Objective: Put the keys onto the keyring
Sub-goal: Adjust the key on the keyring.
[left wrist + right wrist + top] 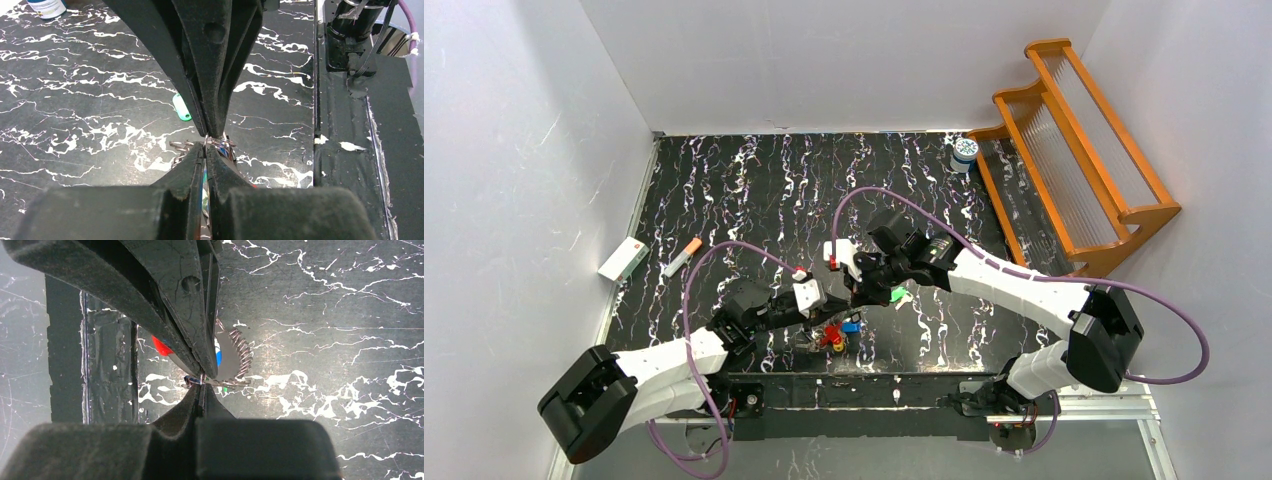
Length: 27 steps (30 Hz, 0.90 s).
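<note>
Left wrist view: left jaws and right jaws meet, both pinching the keyring (224, 143); a loose green key (181, 107) lies beyond, nearer the right arm (1014, 285)

Far middle of the table (754, 180): wide open.
Left edge: white box (623, 259) and stick (682, 257) lie here.
Far right corner: wooden rack (1074, 150) and jar (965, 152) block it.
Near middle: left gripper (205, 149) and right gripper (200, 386) meet on the keyring (223, 142), keys (834, 335) beside them.
</note>
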{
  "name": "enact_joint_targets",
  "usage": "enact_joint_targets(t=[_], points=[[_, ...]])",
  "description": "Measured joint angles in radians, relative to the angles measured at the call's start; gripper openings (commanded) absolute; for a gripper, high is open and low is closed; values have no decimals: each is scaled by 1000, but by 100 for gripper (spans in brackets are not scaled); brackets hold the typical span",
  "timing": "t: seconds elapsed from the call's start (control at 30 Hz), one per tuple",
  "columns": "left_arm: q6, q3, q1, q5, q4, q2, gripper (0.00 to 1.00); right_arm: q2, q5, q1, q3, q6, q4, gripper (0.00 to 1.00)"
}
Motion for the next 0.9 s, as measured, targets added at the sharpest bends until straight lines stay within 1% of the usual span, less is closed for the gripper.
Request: enact_joint_targets(t=[0.03,0.07,0.1,0.17,0.2,0.27,0.33,0.4,0.5,0.73,0.9], points=[[-3,0,0,-3,1,0,0,0,0,0,0,-1,0,1],[-5,0,0,-6,1,0,0,0,0,1,0,-2,0,3],[-7,0,0,-8,2,0,0,0,0,1,0,-2,1,11],[-12,0,0,-17,3,0,0,0,4,1,-1,1,6,31],[-15,0,0,-24,3,-1,0,0,7,1,-2,6,9,38],[-21,-1,0,-39,2,-6,0,-9,17,1,-19,19,47,50],[-34,-6,-1,-56,4,-19,0,-28,30,0,-50,39,89,57],[-52,-21,-1,-80,13,-41,0,-55,38,-5,-88,58,130,59],[-84,-53,-1,-117,45,-77,0,-108,37,-26,-147,84,195,59],[-180,-154,-1,-202,180,-153,0,-200,-80,-144,-242,134,335,49],[-229,-183,-1,-227,301,-155,0,-201,-191,-160,-281,163,418,47]])
